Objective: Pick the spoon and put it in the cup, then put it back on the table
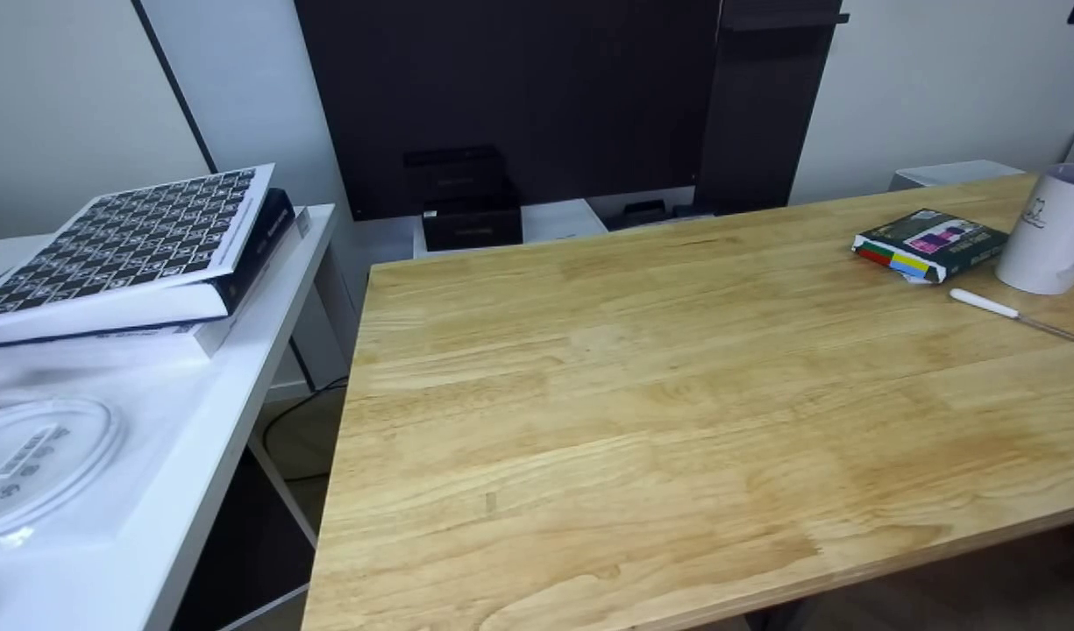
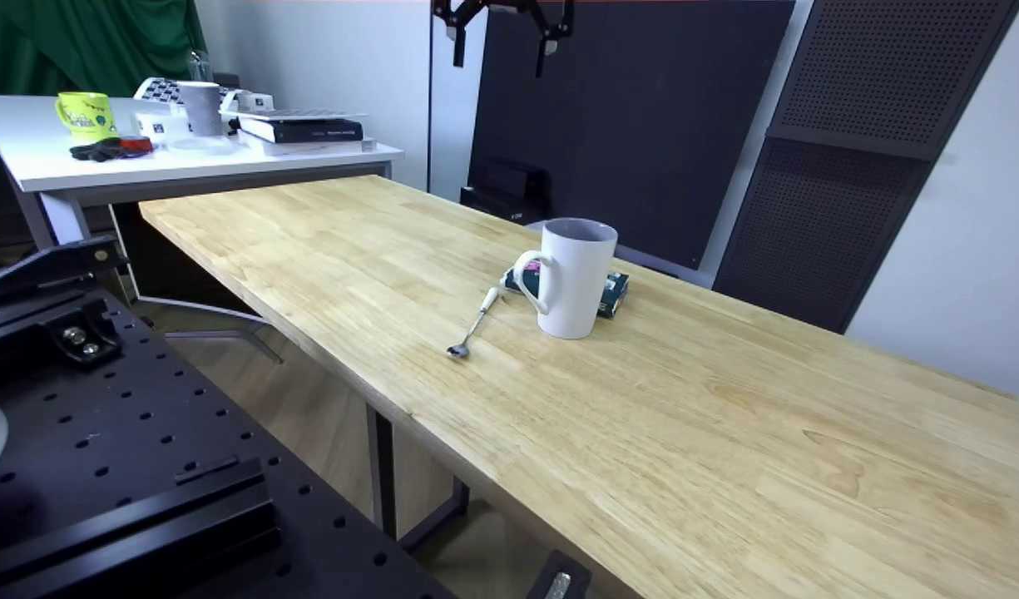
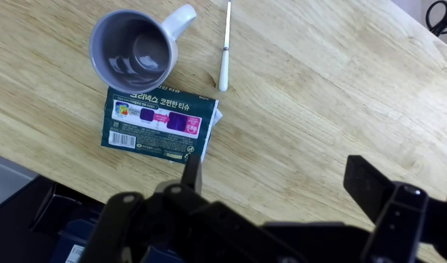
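Observation:
The spoon [image 1: 984, 303] [image 2: 490, 299], with a white handle and thin silvery shaft, lies flat on the wooden table [image 1: 633, 377] [image 2: 725, 416] [image 3: 281, 91]. In the wrist view the spoon [image 3: 224, 69] is at top centre, its bowl end cut off by the upper edge. Beside it, not touching, the white cup [image 1: 1047, 232] [image 2: 571, 283] stands upright; looking down into the cup [image 3: 132, 51], I see nothing inside. High above the table hangs my gripper [image 2: 499, 68] [image 3: 274, 160], its fingers wide apart and only bare wood visible between them.
A dark green tissue pack [image 1: 931, 241] [image 2: 613, 291] [image 3: 155, 124] lies right against or very near the cup. A white desk [image 1: 265, 350] [image 2: 185, 170] with stacked books [image 1: 133, 254] stands beyond the table's end. A black perforated base plate [image 2: 143, 466] runs along the table's near side.

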Robot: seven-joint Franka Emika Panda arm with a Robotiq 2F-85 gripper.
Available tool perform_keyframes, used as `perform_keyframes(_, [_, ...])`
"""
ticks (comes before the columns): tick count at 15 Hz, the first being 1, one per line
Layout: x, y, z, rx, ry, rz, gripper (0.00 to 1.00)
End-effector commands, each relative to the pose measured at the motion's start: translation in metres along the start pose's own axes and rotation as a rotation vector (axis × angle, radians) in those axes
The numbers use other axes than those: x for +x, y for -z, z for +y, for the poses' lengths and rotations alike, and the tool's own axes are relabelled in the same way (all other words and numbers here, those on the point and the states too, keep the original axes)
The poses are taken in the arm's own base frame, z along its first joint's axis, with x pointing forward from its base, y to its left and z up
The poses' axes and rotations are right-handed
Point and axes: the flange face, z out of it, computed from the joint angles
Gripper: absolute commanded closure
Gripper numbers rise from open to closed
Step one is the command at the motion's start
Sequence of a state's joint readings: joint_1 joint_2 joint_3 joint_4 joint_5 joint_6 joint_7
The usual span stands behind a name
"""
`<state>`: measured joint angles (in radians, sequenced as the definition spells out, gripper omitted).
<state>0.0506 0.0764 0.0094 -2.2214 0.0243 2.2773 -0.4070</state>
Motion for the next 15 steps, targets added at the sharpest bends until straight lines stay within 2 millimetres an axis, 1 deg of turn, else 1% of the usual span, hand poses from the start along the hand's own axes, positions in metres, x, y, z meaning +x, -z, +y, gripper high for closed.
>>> perform_keyframes(1, [0.0, 0.001, 0.0, 0.0, -0.002, 0.0, 0.0])
perform_keyframes(4, [0.0, 0.001, 0.0, -0.001, -0.005, 0.002, 0.0])
perform_keyframes(5, [0.001, -0.002, 0.002, -0.016, -0.011, 0.004, 0.0])
perform_keyframes(10, [-0.001, -0.033, 0.01, -0.009, -0.047, -0.012, 0.0])
perform_keyframes(15, [-0.003, -0.073, 0.014, -0.045, -0.041, 0.017, 0.0])
